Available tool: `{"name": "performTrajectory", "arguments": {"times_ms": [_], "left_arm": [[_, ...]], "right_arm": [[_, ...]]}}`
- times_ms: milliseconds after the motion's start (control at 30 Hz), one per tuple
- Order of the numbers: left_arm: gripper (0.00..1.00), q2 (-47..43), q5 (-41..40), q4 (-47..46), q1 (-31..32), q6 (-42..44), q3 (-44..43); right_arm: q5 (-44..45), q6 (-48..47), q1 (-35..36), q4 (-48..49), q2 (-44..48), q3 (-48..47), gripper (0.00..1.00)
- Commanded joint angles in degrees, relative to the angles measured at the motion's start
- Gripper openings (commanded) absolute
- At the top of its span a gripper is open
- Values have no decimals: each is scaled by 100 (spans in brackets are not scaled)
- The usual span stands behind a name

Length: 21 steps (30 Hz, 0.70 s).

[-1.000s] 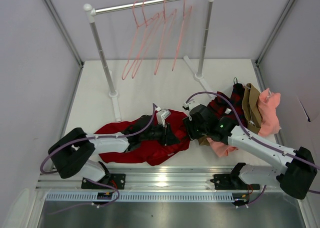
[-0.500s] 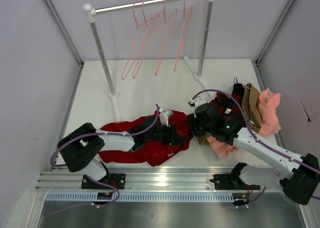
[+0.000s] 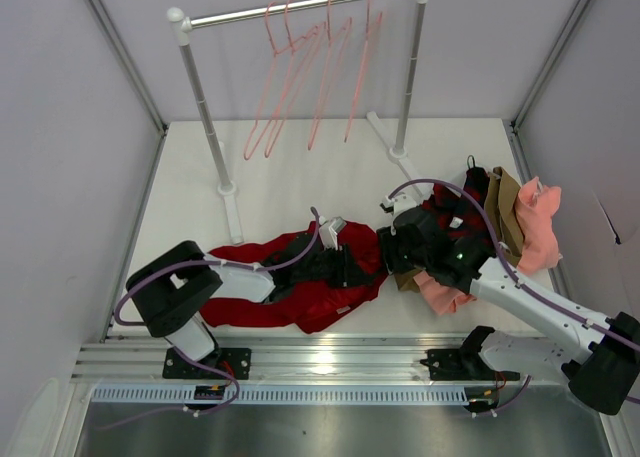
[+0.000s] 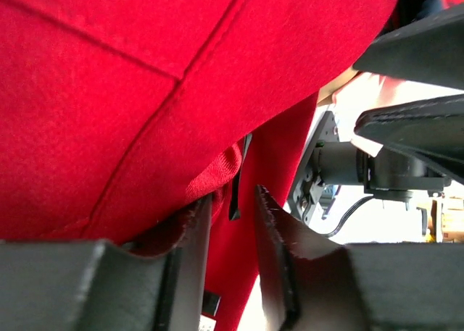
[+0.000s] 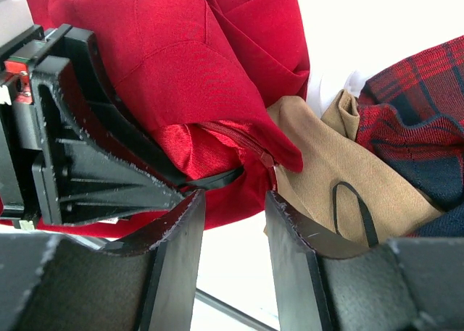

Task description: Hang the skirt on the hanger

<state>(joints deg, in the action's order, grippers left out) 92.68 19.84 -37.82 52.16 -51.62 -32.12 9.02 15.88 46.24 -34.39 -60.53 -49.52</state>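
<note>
From above, the skirt [image 3: 320,302], a plain deep-red soft cloth, lies crumpled on the white table [image 3: 300,177] between the arms. It is well apart from the four thin salmon-pink wire hangers [image 3: 300,77] hooked on the metal rail [image 3: 230,13]. The left gripper [image 3: 352,265] and right gripper [image 3: 390,257] meet at its right edge, beside a heap holding a plaid garment [image 3: 450,205], a tan garment [image 3: 505,212] and a salmon garment [image 3: 540,227]. In the left wrist view, matte red weave with a stitched seam fills the upper left of the frame, and a thin black loop [image 4: 236,190] hangs in the narrow gap between the fingers [image 4: 275,258] (whether they pinch cloth I cannot tell). In the right wrist view, the jaws stand part-way apart with nothing between them, their tips just short of the skirt's shiny red lining [image 5: 196,150] and zip [image 5: 267,159].
</note>
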Motion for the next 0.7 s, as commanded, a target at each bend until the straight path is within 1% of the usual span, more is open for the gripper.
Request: {"name": "performTrajectory", "arguments": {"times_ms": [0,300,400,433,467,500,533,633,667], "left_arm": [[30,83,-129,-515,22,-103,-251],[20,276,-155,-638,22,-235,-304],[15,268,-155,-638,22,-226,-295],[11,259,-155,-639,22,-226,-278],[8,224,-155,-647,22,-226,-269],[4,198,-155,-647,22,-200,-242],[2,163,-155,-604,22,-182,-242],[0,-66,-199,-376,13,-60,-225],[0,-214,-225,-270,13,-24,-216]], "right_arm": [[21,20,-36,152,86,12,44],[48,20,-71,152,86,30,43],[48,29,-80,161,68,21,43],[48,38,-97,152,68,21,43],[30,38,-97,169,59,21,43],[4,29,-106,170,68,21,43],[-66,29,-98,178,68,30,42],[-233,64,-98,301,59,82,41],[-442,73,-97,432,68,109,41]]}}
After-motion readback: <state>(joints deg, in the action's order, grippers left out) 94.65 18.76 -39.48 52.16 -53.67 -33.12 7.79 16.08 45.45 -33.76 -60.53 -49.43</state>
